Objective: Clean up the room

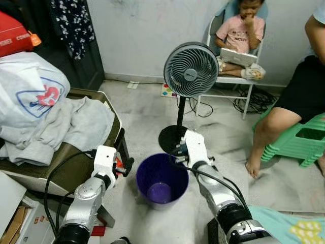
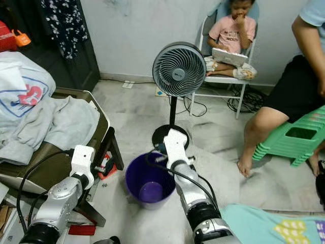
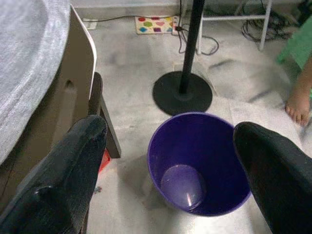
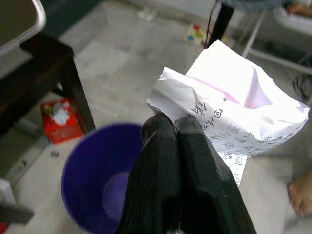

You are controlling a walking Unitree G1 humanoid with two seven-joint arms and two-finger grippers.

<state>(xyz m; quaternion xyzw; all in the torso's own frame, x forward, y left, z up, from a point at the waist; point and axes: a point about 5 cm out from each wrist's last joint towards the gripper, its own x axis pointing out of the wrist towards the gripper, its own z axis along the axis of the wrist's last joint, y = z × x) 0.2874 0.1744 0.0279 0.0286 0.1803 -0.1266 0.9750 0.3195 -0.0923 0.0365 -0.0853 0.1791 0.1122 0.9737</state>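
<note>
My right gripper (image 4: 178, 134) reaches forward with fingers pressed together; my left gripper (image 3: 170, 161), near left, has its fingers spread wide.

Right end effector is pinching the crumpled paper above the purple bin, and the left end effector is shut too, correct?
Not quite. The left end effector is open: the left wrist view shows its two black fingers spread wide, with the purple bin between them. The rest holds: the right end effector is shut on the crumpled paper above the bin.

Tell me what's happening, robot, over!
Right gripper shut on paper, above the bin's far rim. Left gripper open beside bin. Fan stands just behind.
</note>
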